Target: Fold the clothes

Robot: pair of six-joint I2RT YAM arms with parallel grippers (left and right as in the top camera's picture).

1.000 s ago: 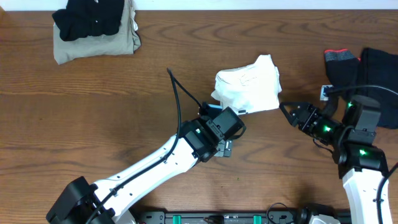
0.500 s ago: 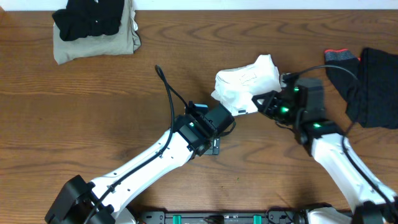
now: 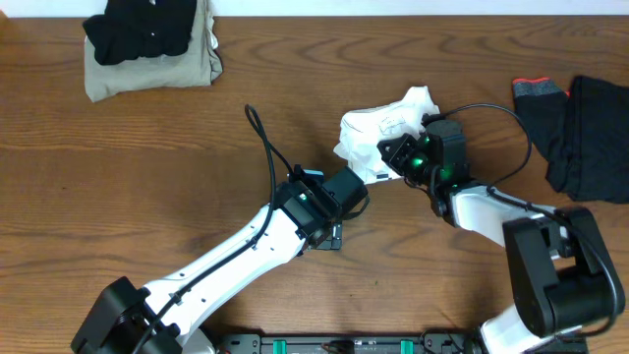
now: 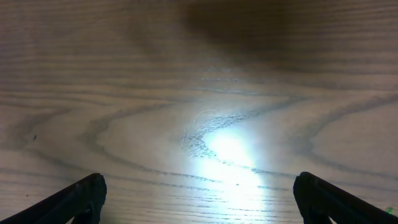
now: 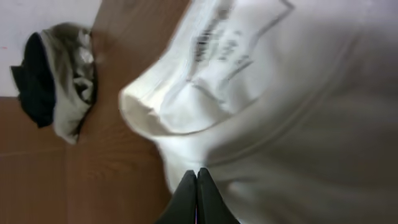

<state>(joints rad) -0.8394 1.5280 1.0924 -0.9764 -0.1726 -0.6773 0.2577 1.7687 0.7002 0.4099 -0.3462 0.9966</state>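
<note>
The right gripper [image 3: 389, 151] has swung in from the right to the crumpled white shirt [image 3: 369, 126], lying midway, nearer the far edge. Its jaws are clenched at the cloth's edge, likely to pull a fold; the left gripper [image 4: 199, 186] waits released over bare wood.
</note>
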